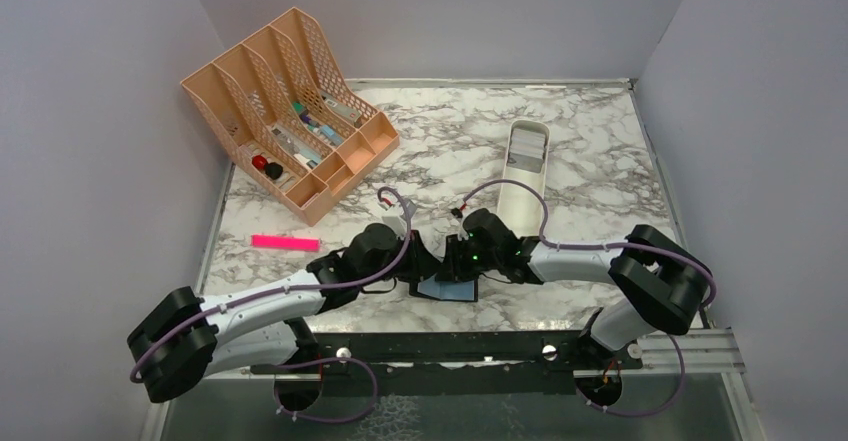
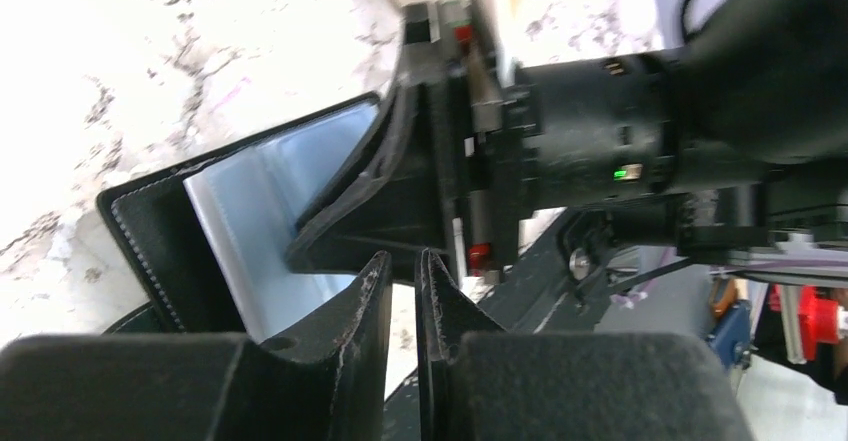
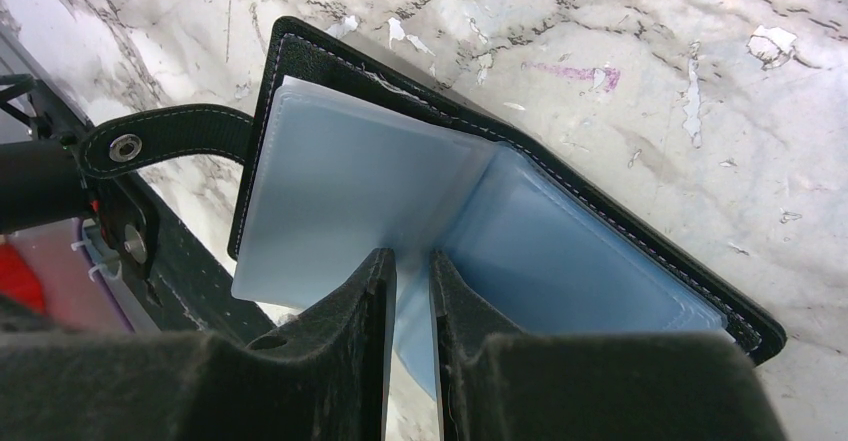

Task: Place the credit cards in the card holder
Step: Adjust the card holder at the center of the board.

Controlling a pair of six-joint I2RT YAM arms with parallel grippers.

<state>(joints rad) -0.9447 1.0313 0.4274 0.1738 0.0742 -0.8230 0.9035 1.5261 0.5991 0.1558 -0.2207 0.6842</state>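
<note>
Card holder (image 3: 560, 251): a black stitched wallet that lies open on the marbled surface (image 1: 600, 191) between the two arms, its soft translucent sleeves (image 3: 340, 191) fanned upward. The right claw (image 3: 410, 257) is partly open, low down at the sleeves. The left claw (image 2: 404, 257) is narrowed to a slit beside the holder, with nothing clearly visible between its jaws. The credit cards (image 1: 528, 144) sit stacked at the far end of a white tray (image 1: 512, 201), well apart from the holder. They are judged light, stiff and slick; packed together they offer little purchase, so a pinch across an exposed short edge seems best. The right arm's cable (image 1: 520, 183) loops over the tray and may hinder a reach. A peach organiser (image 1: 290, 111) and a pink strip (image 1: 285, 243) lie off to the left.
</note>
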